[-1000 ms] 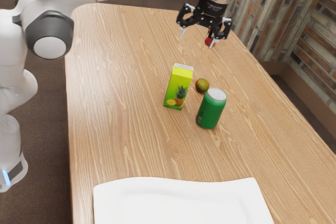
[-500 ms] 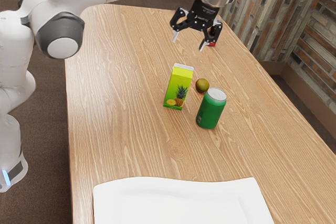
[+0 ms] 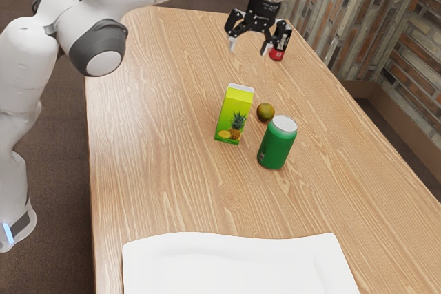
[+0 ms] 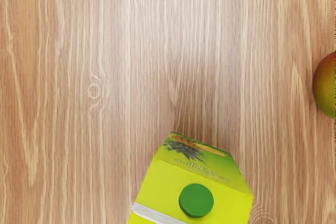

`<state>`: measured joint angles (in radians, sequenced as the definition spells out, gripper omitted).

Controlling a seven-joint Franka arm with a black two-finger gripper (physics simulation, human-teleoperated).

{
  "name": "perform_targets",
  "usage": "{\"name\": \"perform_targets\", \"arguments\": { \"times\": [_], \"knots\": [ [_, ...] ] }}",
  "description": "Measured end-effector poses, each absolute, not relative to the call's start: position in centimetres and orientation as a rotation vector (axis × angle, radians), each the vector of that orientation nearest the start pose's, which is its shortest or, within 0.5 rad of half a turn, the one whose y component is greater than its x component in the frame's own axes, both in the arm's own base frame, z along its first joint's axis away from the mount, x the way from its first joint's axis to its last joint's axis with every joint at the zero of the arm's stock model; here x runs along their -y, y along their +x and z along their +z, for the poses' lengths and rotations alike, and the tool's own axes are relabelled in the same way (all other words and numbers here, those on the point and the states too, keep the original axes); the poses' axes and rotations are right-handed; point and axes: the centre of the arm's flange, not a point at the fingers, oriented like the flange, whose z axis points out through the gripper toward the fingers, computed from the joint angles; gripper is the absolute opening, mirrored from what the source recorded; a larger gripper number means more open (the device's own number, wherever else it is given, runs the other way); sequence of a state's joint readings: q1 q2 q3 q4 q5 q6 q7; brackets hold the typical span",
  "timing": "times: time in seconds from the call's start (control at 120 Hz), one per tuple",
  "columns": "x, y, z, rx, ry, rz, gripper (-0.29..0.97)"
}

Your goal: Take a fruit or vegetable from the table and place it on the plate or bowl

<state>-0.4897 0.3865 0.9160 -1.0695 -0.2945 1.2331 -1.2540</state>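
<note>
Noted: gripper [image 3: 248, 47] hung above the far end of the table [image 3: 158, 170], fingers spread, nothing between them. The fruit [image 3: 265, 111], small, round and greenish, sat on the wood well apart from it, toward the plate [image 3: 234, 263]. A juice carton [image 3: 234, 123] stood just beside the fruit on the exterior view's left, and a green can [image 3: 277, 142] just beside it on the plate side. No long axis to align with. Judged: the hand must travel toward the plate, then descend between those two neighbours.
</note>
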Motion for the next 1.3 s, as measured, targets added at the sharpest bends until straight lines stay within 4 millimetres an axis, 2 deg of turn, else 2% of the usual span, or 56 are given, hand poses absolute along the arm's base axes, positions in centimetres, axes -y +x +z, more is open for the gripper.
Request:
{"name": "perform_targets", "arguments": {
  "times": [0.092,0.125,0.192,0.267,0.475,0.633,0.892,0.967,1.008,1.05,1.208,1.3],
  "knots": [
    [-9.2,59.6,66.0,2.169,-2.154,0.077,0.68],
    [-8.8,60.2,65.2,2.153,-2.151,0.081,0.68],
    [-7.2,61.7,63.3,2.110,-2.168,0.080,0.68],
    [-4.9,63.3,62.1,2.067,-2.229,0.046,0.68],
    [-3.8,65.2,62.5,2.051,-2.365,-0.096,0.68],
    [-2.6,66.0,62.5,1.964,-2.473,-0.142,0.68],
    [-4.6,66.3,62.1,1.891,-2.534,-0.163,0.68],
    [-7.5,66.1,62.0,1.922,-2.509,-0.167,0.68],
    [-9.9,66.1,61.4,1.954,-2.478,-0.159,0.68],
    [-11.2,66.3,60.6,1.966,-2.463,-0.144,0.68],
    [-11.0,67.7,57.7,1.917,-2.485,-0.111,0.68],
    [-12.5,68.1,56.3,1.926,-2.472,-0.102,0.68]
  ]
}}
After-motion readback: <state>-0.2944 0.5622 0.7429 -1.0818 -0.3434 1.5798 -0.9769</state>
